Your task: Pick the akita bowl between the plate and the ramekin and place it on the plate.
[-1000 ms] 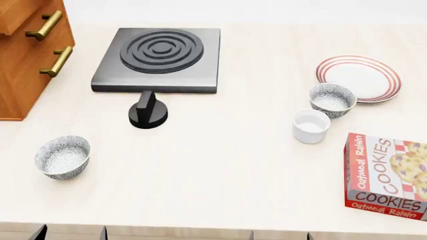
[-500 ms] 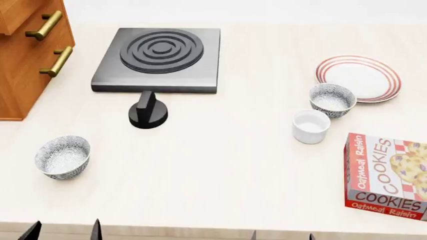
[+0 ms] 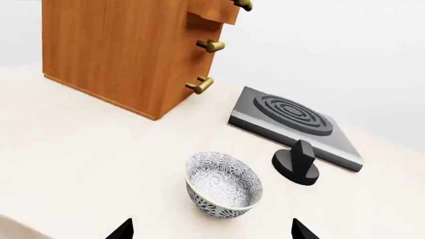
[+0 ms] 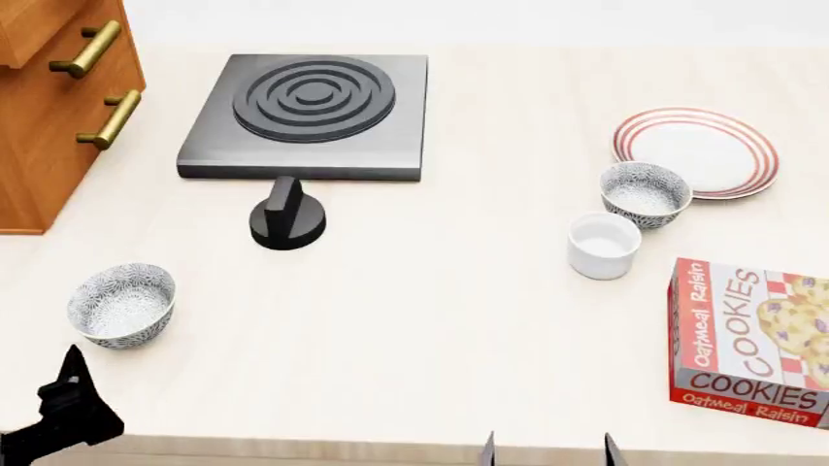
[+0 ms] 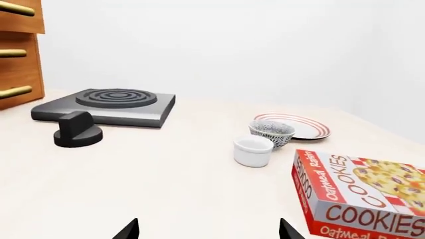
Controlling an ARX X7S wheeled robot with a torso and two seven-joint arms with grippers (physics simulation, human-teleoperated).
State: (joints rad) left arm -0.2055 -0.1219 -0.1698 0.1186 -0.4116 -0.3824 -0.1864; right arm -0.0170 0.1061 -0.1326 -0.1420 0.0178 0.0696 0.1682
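Since a second ago our left gripper (image 4: pixel 65 413) has risen into the head view at the near edge of the worktop (image 4: pixel 428 320), close beside the spare speckled bowl (image 4: pixel 120 305); nothing on the worktop has shifted. Its jaws are apart, with that look-alike bowl just ahead of them and between their tips in the left wrist view. That is the wrong bowl for us.

Our right gripper (image 4: pixel 547 451) shows only two fingertips, spread apart and empty. Well ahead of those jaws sits the akita bowl (image 4: pixel 646 194) we want, wedged between the plate (image 4: pixel 700 150) and the ramekin (image 4: pixel 604 245), touching or nearly touching the plate's rim. We judge the right arm is the sensible one to reach, given that side and the short hop to the plate.

Beside the right jaws lies a box (image 4: pixel 751 340) reading "Oatmeal Raisin COOKIES", close enough to the ramekin to crowd an approach.
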